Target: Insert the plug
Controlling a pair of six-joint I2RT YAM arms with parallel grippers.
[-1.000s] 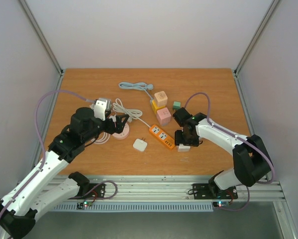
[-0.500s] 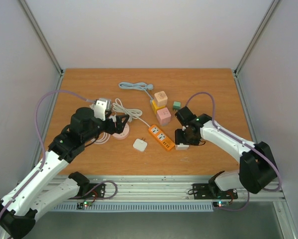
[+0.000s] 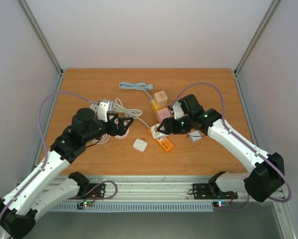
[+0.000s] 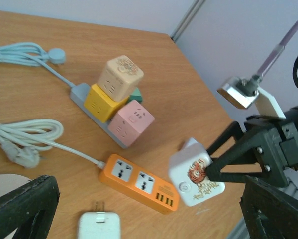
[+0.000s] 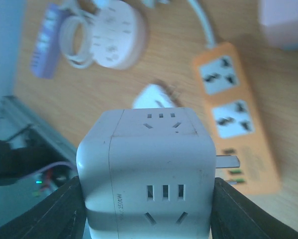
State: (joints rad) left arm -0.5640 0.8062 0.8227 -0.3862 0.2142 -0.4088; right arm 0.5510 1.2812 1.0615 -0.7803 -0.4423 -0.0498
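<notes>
My right gripper (image 3: pixel 163 129) is shut on the plug (image 3: pixel 159 131), a white cube adapter (image 5: pixel 146 174) whose metal prongs (image 5: pixel 227 161) stick out to the right. It hangs tilted well above the near end of the orange power strip (image 3: pixel 162 139), which has two free sockets (image 5: pixel 223 97) and lies flat on the table. In the left wrist view the plug (image 4: pixel 196 174) hovers to the right of the strip (image 4: pixel 136 181). My left gripper (image 3: pixel 122 123) stands open and empty over the pink round socket (image 3: pixel 120 133), left of the strip.
A small white charger (image 3: pixel 140 145) lies left of the strip, prongs up. A grey strip with yellow, beige and pink cubes (image 3: pixel 161 105) sits behind, with a green block (image 3: pixel 176 105), a grey cable (image 3: pixel 134 86) and a coiled white cord (image 3: pixel 125 107).
The right gripper closed on the white plug lying to the right of the strip, lifted it and carried it left over the strip's near end. The left arm barely moved.
</notes>
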